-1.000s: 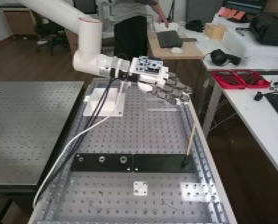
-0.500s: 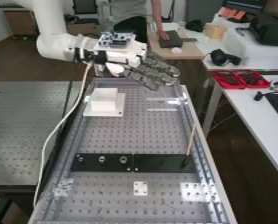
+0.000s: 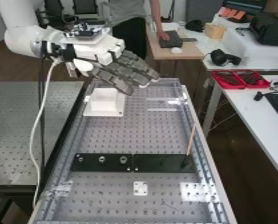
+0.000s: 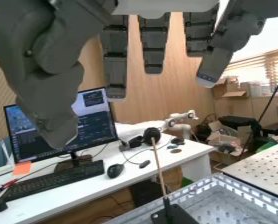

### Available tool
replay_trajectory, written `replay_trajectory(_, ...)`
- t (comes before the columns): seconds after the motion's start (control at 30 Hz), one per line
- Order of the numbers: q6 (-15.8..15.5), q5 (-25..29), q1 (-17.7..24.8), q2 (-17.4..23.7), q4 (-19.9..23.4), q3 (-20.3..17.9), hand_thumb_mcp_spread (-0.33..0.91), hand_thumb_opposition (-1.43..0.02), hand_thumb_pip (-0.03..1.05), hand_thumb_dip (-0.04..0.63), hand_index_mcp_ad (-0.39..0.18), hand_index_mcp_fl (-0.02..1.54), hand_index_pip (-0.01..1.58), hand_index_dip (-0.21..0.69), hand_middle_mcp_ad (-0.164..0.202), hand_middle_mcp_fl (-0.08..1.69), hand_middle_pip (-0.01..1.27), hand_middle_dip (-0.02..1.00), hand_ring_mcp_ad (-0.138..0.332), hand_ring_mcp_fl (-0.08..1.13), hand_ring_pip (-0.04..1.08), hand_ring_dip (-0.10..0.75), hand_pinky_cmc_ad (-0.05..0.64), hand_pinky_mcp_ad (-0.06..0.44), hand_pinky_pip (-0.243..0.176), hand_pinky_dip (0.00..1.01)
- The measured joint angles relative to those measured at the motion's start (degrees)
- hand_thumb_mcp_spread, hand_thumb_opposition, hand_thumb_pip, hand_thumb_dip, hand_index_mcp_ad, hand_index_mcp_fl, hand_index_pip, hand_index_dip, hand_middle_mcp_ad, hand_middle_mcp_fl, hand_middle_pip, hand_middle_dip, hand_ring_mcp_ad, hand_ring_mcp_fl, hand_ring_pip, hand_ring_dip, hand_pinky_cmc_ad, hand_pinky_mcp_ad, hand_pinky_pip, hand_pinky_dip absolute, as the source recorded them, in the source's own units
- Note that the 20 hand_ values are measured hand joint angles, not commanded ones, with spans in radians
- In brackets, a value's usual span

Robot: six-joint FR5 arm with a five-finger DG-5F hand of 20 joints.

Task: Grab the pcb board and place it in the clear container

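Note:
In the high view my hand [image 3: 125, 70] is above the bench's far left end, beyond and partly over a white block on a square base [image 3: 104, 103]. Its fingers are extended and nothing shows in their grasp. The wrist view has the same hand [image 4: 153, 44] with straight, separated fingers and the thumb. See-through edges of a clear item [image 3: 164, 104] lie right of the white block; I cannot tell whether this is the container. A small pale plate with holes [image 3: 140, 188] lies at the near middle; I cannot tell whether it is the pcb board.
Black plates [image 3: 103, 162] cross the perforated bench, with a thin wooden stick [image 3: 191, 140] rising at their right end. Shiny patches lie near both side rails. To the right, a white table [image 3: 256, 112] carries red trays [image 3: 239, 79], and in the wrist view a monitor [image 4: 93, 120] stands behind a keyboard [image 4: 53, 181].
My hand has moved left in the high view, from beyond the bench's far right corner to its far left end, and now looks larger. Its fingers stay extended. The bench items have not moved.

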Motion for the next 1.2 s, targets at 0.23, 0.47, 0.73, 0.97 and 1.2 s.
replay_trajectory(0.23, -1.4, -3.6, -2.5, 1.2, 0.2, -0.3, 0.25, -0.82, 0.65, 0.190, -0.096, 0.39, 0.42, -0.012, 0.093, 0.12, 0.14, 0.13, 0.251, -0.02, 0.10, 0.037, 0.332, 0.168, -0.054, 0.71)
replay_trajectory(0.47, -0.7, -7.3, -4.7, 2.1, -0.2, -0.4, 0.26, -0.82, 0.65, 0.190, -0.096, 0.40, 0.39, -0.009, 0.093, 0.13, 0.14, 0.13, 0.251, -0.02, 0.10, 0.037, 0.328, 0.169, -0.056, 0.71)
replay_trajectory(0.73, -0.9, -11.8, -7.2, 3.8, -1.2, -0.7, 0.24, -0.82, 0.65, 0.188, -0.096, 0.41, 0.37, 0.000, 0.093, 0.13, 0.14, 0.13, 0.251, -0.02, 0.10, 0.037, 0.328, 0.168, -0.059, 0.71)
replay_trajectory(0.97, -1.8, -16.5, -9.3, 6.3, -1.7, -2.3, 0.24, -0.82, 0.65, 0.190, -0.096, 0.40, 0.34, 0.012, 0.089, 0.13, 0.14, 0.13, 0.253, -0.02, 0.10, 0.037, 0.332, 0.173, -0.058, 0.70)
replay_trajectory(1.2, -2.6, -20.5, -11.9, 7.6, -1.9, -3.1, 0.24, -0.82, 0.65, 0.190, -0.096, 0.41, 0.32, 0.010, 0.089, 0.13, 0.14, 0.13, 0.253, -0.02, 0.10, 0.037, 0.328, 0.176, -0.058, 0.70)
